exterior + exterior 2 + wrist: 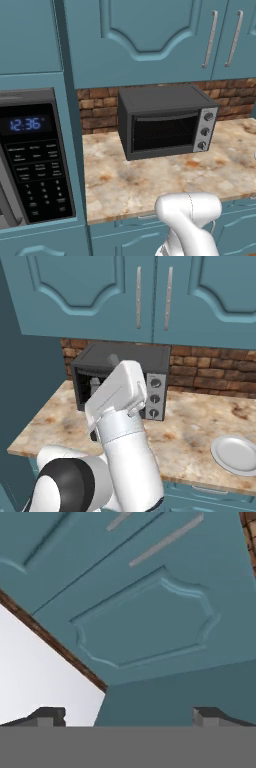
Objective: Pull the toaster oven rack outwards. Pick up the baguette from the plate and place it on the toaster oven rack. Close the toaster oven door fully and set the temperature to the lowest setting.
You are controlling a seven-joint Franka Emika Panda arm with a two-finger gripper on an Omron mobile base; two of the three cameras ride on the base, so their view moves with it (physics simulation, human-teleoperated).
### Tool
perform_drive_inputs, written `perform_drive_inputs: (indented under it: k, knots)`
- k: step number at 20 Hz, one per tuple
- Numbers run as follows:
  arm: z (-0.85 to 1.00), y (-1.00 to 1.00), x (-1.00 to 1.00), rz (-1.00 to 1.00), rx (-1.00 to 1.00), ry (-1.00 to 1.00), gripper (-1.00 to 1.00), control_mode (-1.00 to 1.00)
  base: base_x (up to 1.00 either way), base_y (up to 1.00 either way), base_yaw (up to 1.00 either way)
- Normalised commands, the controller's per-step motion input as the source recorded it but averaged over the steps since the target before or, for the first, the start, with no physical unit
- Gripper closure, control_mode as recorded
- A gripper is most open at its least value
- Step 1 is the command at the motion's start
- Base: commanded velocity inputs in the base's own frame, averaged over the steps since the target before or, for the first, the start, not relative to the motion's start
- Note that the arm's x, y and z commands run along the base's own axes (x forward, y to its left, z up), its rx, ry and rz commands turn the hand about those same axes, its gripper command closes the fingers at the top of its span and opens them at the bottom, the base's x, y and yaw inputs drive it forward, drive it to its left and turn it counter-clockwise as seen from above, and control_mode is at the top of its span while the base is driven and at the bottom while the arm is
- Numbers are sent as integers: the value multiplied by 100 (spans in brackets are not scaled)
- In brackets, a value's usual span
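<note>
Toaster oven (pixel 165 122): dark grey box on the marbled countertop (pixel 150 182), against the brick backsplash (pixel 100 107), to the right of the keypad microwave (pixel 35 155). Silver panel with three round knobs (pixel 205 131) on its right side.

Toaster oven door (pixel 162 132): shut in the left base view, slim handle bar along the top edge. Judged rigid and hinged at the bottom; best taken by the handle bar.

Toaster oven rack: behind the dark glass, not distinguishable. Judged light, stiff, sliding; hook the front wire.

Baguette: whereabouts cannot be told; the white plate (pixel 235 453) lies bare, well right of the oven. Judged light, crusty, crushable; grasp across the middle.

Gripper (pixel 128 717): fingertips (pixel 47 716) far apart, fully spread, nothing between them, touching nothing, aimed at the teal cabinet doors (pixel 145 622)
</note>
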Motion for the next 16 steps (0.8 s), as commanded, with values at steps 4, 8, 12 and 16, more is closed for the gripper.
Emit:
perform_drive_inputs:
  k: [4,8,12,16]
  knots:
    - [-59,34,13,-5,-58,11,-100,-100,0,0,0]
    - [-65,26,40,0,-52,3,-100,-100,0,0,0]
    - [-14,3,50,0,-29,4,-100,-100,0,0,0]
    - [0,-6,50,0,-9,5,-100,-100,0,0,0]
